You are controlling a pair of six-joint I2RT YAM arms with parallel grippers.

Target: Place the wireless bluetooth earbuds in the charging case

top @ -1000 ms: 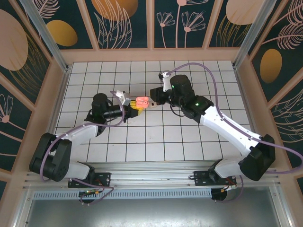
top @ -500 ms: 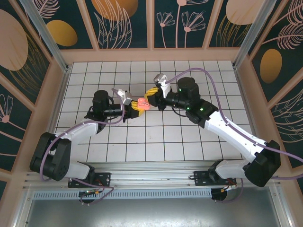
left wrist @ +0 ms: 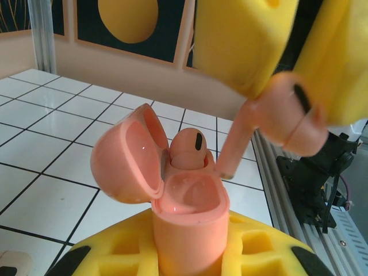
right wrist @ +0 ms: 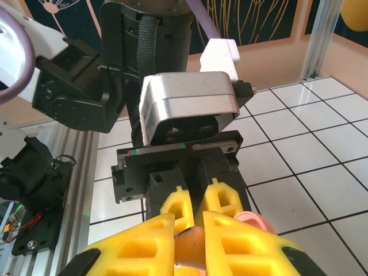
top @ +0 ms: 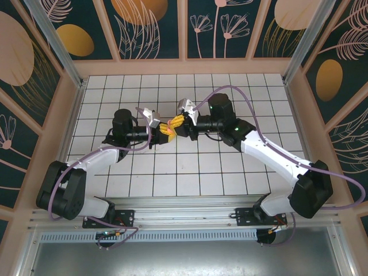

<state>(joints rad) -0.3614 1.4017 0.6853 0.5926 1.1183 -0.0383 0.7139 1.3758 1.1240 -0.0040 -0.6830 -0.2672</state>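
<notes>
Bright even light, soft shadows, nearest foreground blurred in both wrist views

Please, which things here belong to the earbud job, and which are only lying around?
Job: pink charging case, lid open, in left claw; pink earbud seated in it; second pink earbud in right claw.
Not the job: tiled table; painted wall panels; metal rail.

A white-tiled bench [top: 172,167] with dark grid lines sat inside a pale wooden frame [top: 184,67]. Dark teal panels [top: 224,29] bore orange ovals and line-drawn leaves. Aluminium posts [top: 54,40] stood at the back corners, and a metal rail [top: 184,210] ran along the near edge.
</notes>
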